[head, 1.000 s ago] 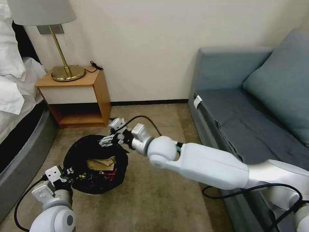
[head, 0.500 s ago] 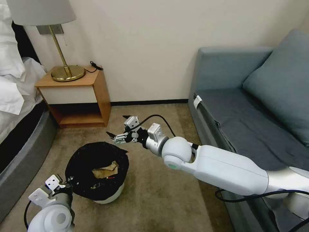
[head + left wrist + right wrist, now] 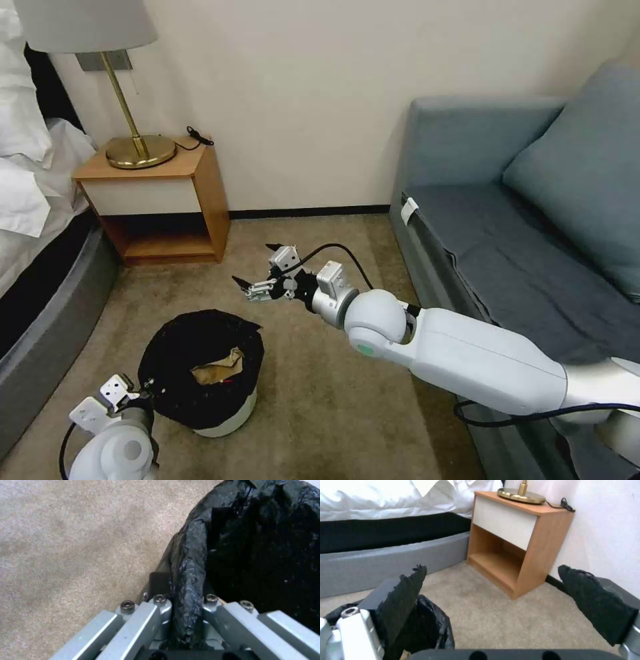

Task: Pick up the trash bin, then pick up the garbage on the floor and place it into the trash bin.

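The trash bin (image 3: 230, 415) is white with a crinkled black bag folded over its rim. It stands upright at the lower left of the head view. Garbage lies inside it: a crumpled brown paper bag (image 3: 218, 366). My left gripper (image 3: 142, 395) is at the bin's near left rim. In the left wrist view this left gripper (image 3: 182, 597) is shut on the bag-covered rim of the bin (image 3: 260, 555). My right gripper (image 3: 257, 270) hovers open and empty over the carpet just beyond the bin. Its black pads (image 3: 407, 590) stand wide apart above the bag's edge (image 3: 431, 622).
A wooden nightstand (image 3: 160, 200) with a brass lamp (image 3: 137, 147) stands against the far wall, and the nightstand (image 3: 516, 545) is ahead of the right gripper. A bed (image 3: 40, 267) lies to the left, a grey-blue sofa (image 3: 520, 240) to the right. Beige carpet lies between them.
My right gripper has pulled back from over the bin's rim toward the right. The bin has come upright and moved nearer with my left gripper.
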You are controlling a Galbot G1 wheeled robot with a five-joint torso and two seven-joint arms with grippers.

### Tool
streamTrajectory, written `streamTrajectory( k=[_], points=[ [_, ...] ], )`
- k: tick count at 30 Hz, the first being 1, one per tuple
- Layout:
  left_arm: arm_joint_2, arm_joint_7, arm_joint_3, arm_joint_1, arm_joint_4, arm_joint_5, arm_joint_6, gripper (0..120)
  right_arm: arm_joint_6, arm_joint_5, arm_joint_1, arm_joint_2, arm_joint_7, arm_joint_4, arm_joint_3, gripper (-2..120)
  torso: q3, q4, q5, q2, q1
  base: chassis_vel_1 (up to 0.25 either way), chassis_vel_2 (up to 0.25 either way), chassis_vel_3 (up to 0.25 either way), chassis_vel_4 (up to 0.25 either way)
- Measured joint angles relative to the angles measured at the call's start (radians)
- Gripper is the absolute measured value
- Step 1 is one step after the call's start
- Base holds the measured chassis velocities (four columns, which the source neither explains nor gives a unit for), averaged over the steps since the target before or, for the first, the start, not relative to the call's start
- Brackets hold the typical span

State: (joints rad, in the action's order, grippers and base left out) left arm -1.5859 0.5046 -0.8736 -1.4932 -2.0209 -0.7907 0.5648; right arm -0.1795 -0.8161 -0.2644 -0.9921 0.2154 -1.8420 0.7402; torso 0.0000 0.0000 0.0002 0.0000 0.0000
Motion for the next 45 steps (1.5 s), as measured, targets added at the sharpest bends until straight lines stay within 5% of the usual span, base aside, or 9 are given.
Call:
streamTrajectory(
  k=[7, 15, 20, 24, 29, 33, 45],
  points=[
    [0.001, -0.001, 0.001, 0.000, 0.006, 0.007, -0.007, 4, 0.001, 0.009, -0.021, 0.003, -0.001, 0.000, -0.006, 100, 0.000, 0.0000, 0.0000, 0.000, 0.000, 0.000, 0.000, 0.000, 0.000],
    [-0.001, -0.060, 0.008, -0.016, -0.013, 0.081, -0.049, 31, 0.004, 0.020, -0.033, 0.008, -0.003, 0.004, -0.013, 100, 0.000, -0.0001, -0.0003, 0.000, 0.000, 0.000, 0.000, 0.000, 0.000],
    [-0.004, -0.126, 0.009, -0.034, -0.038, 0.217, -0.076, 49, 0.004, 0.021, -0.040, 0.011, -0.004, 0.002, -0.018, 100, 0.000, 0.0000, -0.0003, 0.000, 0.000, 0.000, 0.000, 0.000, 0.000],
    [-0.006, -0.206, 0.005, -0.054, -0.065, 0.314, -0.117, 63, 0.004, 0.013, -0.052, 0.015, -0.004, -0.006, -0.032, 100, 0.000, 0.0000, -0.0003, 0.000, 0.000, 0.000, 0.000, 0.000, 0.000],
    [0.002, -0.486, -0.013, -0.088, -0.117, 0.449, -0.284, 86, 0.016, 0.026, -0.118, 0.023, 0.000, -0.026, -0.132, 100, 0.000, 0.0000, 0.0000, 0.000, 0.000, 0.000, 0.000, 0.000, 0.000],
    [0.018, -0.597, -0.030, -0.098, -0.134, 0.494, -0.355, 98, 0.045, 0.109, -0.180, 0.033, 0.023, -0.039, -0.222, 100, 0.000, 0.0001, 0.0000, 0.000, 0.000, 0.000, 0.000, 0.000, 0.000],
    [0.050, -0.752, -0.031, -0.133, -0.180, 0.547, -0.431, 100, 0.041, 0.256, -0.488, 0.045, 0.179, -0.206, -0.618, 100, 0.000, -0.0001, 0.0000, 0.000, 0.000, 0.000, 0.000, 0.000, 0.000]
  ],
)
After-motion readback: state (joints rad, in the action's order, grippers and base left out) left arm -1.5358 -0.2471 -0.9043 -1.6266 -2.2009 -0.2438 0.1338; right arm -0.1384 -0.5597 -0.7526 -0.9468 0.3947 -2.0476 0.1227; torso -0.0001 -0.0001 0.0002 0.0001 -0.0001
